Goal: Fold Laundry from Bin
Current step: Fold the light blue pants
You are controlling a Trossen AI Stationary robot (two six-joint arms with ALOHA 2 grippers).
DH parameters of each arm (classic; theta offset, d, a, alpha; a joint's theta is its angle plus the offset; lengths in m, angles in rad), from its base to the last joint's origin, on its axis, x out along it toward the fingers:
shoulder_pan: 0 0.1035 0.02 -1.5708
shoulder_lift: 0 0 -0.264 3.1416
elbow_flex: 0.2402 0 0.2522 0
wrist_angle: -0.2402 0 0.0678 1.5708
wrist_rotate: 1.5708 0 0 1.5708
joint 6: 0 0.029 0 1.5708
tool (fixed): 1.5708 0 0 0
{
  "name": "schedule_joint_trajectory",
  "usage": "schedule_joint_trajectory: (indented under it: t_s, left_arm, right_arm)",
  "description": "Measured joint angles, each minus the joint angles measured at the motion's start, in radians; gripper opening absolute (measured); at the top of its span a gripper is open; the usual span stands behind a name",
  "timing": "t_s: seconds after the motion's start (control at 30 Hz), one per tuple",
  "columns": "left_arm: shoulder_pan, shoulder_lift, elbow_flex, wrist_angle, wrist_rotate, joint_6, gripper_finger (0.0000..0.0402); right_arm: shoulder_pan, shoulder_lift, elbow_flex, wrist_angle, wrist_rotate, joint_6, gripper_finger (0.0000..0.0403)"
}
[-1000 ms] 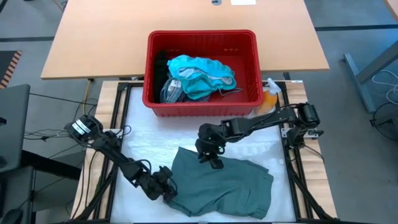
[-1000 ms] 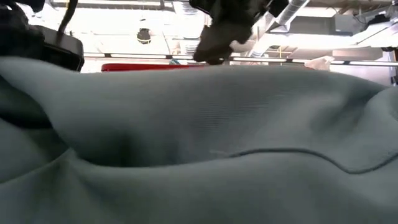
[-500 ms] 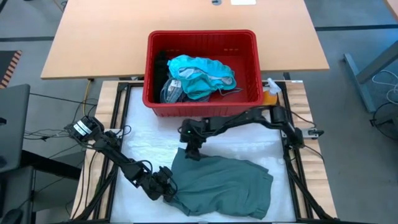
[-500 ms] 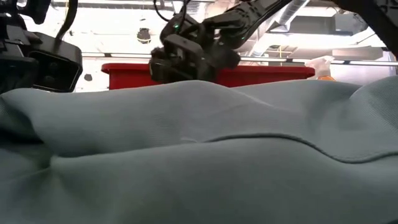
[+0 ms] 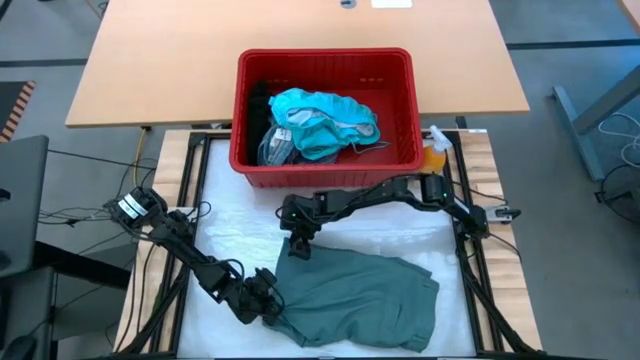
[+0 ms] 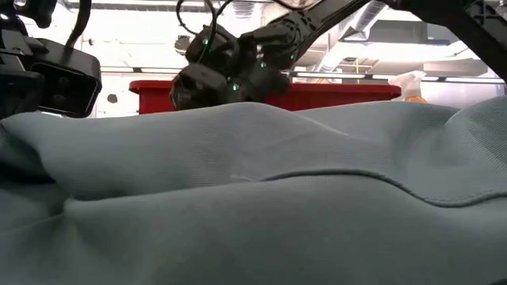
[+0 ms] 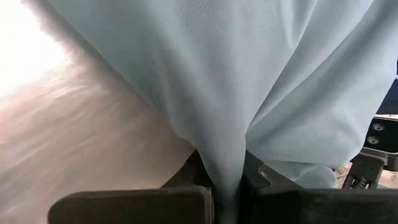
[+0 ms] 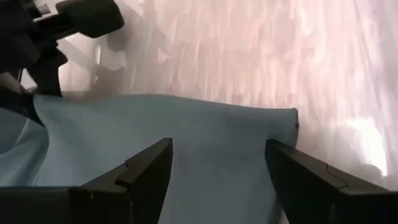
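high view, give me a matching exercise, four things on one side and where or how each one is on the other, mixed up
Things:
1. grey-green garment
2. red bin
3. left gripper
4. right gripper

States:
A. open, above the garment's far edge
B. holds teal clothes
C. spread on the table near the front
D. shut on the garment's corner

Pairs: 1-C, 2-B, 3-D, 4-A
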Motion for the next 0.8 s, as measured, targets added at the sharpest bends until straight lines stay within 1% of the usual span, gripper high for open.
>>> schedule_joint_trajectory:
  t_s: [0.07, 0.17, 0.27, 0.4, 0.5, 0.63, 0.8]
  left_arm:
    - [0.0, 0.0, 0.0, -0.001, -0.001, 0.007, 0.0003]
    - [0.0, 0.0, 0.0, -0.001, -0.014, 0.012, 0.0003]
    - [0.0, 0.0, 0.0, -0.001, -0.015, 0.024, 0.0003]
    - [-0.001, 0.0, 0.0, -0.001, -0.016, 0.035, 0.0003]
    - [-0.002, -0.001, 0.0, -0.001, -0.018, 0.047, 0.0003]
    - [-0.004, -0.001, 0.0, -0.003, -0.018, 0.053, 0.0003]
    - [-0.006, -0.001, 0.0, -0.006, -0.02, 0.053, 0.0003]
  right_arm:
    - [-0.012, -0.019, 0.016, 0.006, 0.006, 0.003, 0.0286]
    - [-0.035, -0.04, 0.038, 0.015, 0.078, 0.032, 0.0286]
    - [-0.051, -0.035, 0.04, 0.005, 0.095, 0.046, 0.0286]
    - [-0.039, -0.014, 0.039, -0.034, 0.134, 0.037, 0.0286]
    - [-0.021, 0.016, 0.041, -0.01, 0.113, 0.052, 0.0286]
    - [-0.001, 0.058, 0.043, 0.002, 0.035, 0.085, 0.0286]
    - [0.022, 0.085, 0.046, -0.045, 0.036, 0.07, 0.0286]
